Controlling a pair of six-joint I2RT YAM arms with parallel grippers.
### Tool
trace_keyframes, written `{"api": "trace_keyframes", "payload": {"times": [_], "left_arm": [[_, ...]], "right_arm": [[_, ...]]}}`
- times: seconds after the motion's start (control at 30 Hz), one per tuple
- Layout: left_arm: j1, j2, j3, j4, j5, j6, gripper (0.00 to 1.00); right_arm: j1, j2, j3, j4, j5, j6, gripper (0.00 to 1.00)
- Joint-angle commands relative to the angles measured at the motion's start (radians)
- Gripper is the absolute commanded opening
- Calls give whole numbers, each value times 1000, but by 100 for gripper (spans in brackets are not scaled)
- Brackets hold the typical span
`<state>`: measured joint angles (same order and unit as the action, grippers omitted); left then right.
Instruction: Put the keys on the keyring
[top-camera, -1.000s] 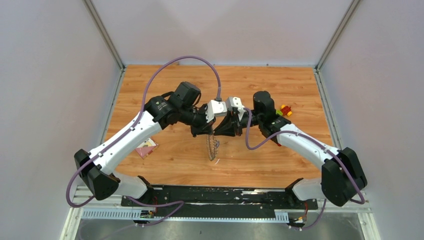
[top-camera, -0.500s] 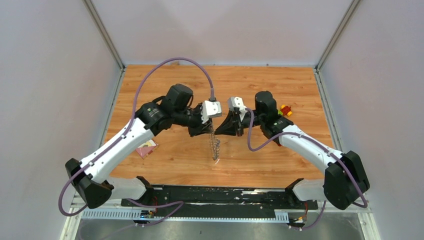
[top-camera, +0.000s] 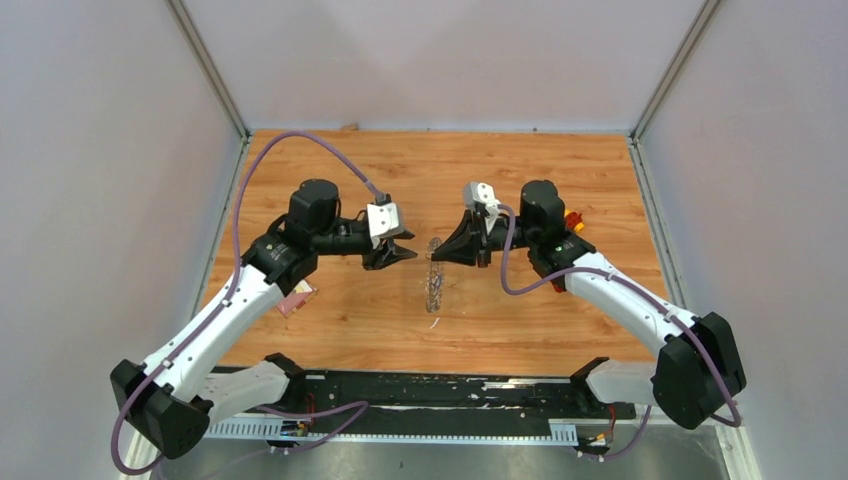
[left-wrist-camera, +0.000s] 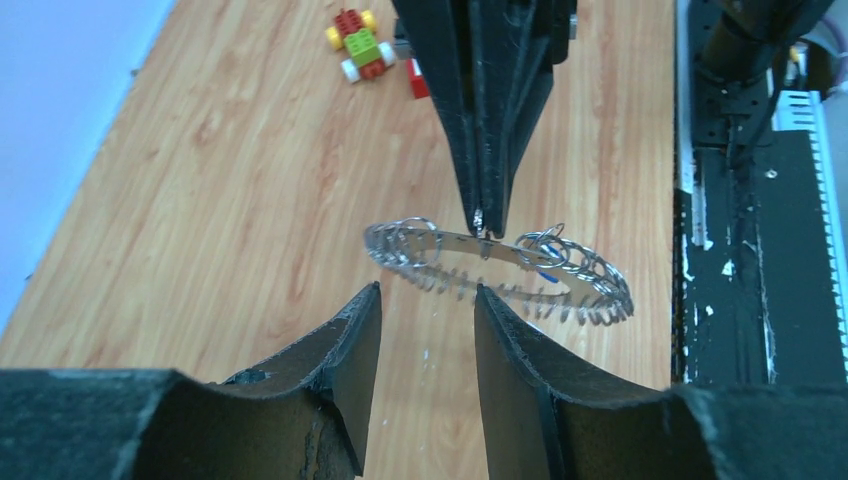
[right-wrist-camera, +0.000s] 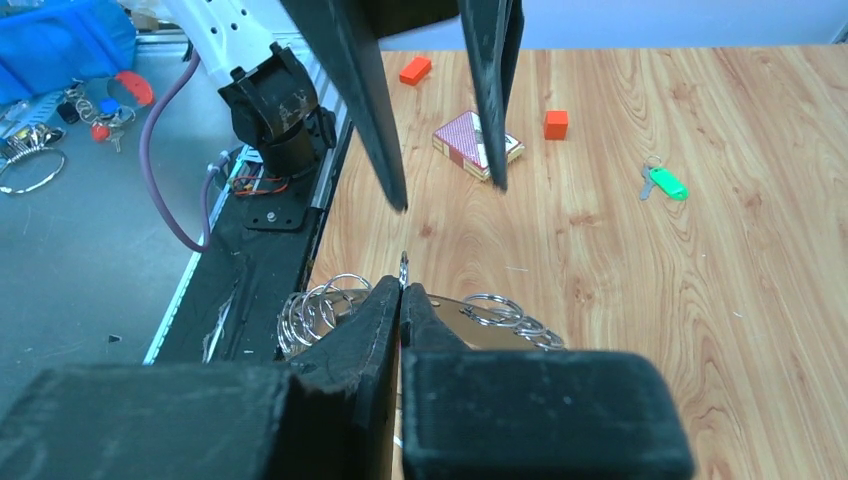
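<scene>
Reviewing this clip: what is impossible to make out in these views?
- Top view: keyring hangs edge-on, its keys too small to tell apart.
- Right wrist: right claw hides the keyring's near rim.
- Left wrist: blue bit on the keyring, too small to tell whether threaded.
- Right wrist alone shows the green key.

No legible text, number, brand or sign is found in any view.
- Small red-and-white patterned card box (right-wrist-camera: 478, 145) on the wooden table (right-wrist-camera: 620, 260): a printed pattern is seen, no lettering can be made out.
- Green plastic key tag (right-wrist-camera: 668, 184): too small for any marking to be told.
</scene>
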<state>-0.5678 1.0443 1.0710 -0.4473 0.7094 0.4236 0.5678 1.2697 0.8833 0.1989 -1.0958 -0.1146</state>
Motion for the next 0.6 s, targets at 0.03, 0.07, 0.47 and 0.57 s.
{"api": "trace_keyframes", "payload": {"times": [0.03, 0.07, 0.47, 0.57], "left_arm": [[5, 15, -89, 271, 173, -56, 47], [5, 17, -100, 293, 191, -60, 48], [4, 30, -213, 496, 285, -147, 41], [4, 37, -220, 524, 292, -174, 35]], "right_arm": [[-4, -41, 31, 88, 17, 81, 0], [-4, -43, 31, 91, 17, 83, 0], [-5, -35, 25, 103, 20, 94, 0], [-6, -33, 23, 103, 22, 89, 0]]}}
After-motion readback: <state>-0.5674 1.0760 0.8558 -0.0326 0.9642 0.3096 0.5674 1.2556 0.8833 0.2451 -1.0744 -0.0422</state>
